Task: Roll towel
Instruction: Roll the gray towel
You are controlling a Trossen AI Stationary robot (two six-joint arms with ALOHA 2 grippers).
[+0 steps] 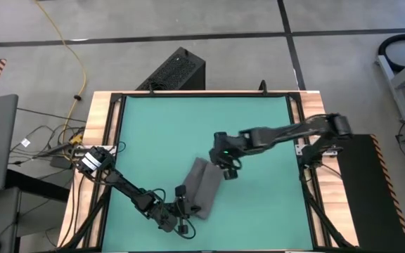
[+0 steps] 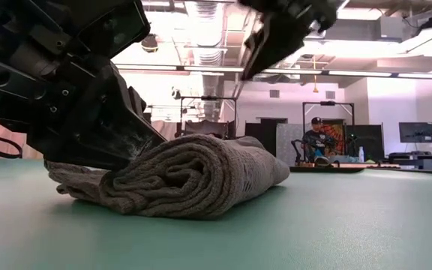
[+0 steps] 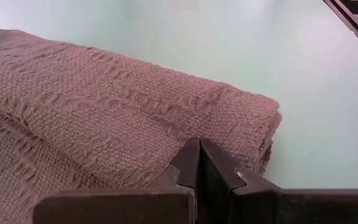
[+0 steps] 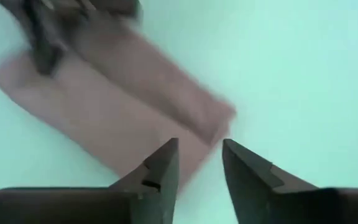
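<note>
We see the green table [image 1: 160, 133] filling the wooden frame, with both dark arms reaching in toward its near-centre. On it lies the towel [image 1: 204, 187], a grey woven cloth folded into a long strip that runs diagonally, a little toward the front edge of the table; from table height it shows as a low bundle of stacked, curling layers [image 2: 193, 176]. The right gripper [image 4: 199, 163] hangs above the strip's far end, and we can see its two dark fingers standing apart with bare table and a corner of cloth showing between them, holding nothing. The left gripper [image 3: 199, 163] sits low at the strip's near end, its body pressing against the cloth in the table-height view; its fingertips are drawn together into a single point right at the fabric, and we cannot tell whether any cloth is caught between them.
</note>
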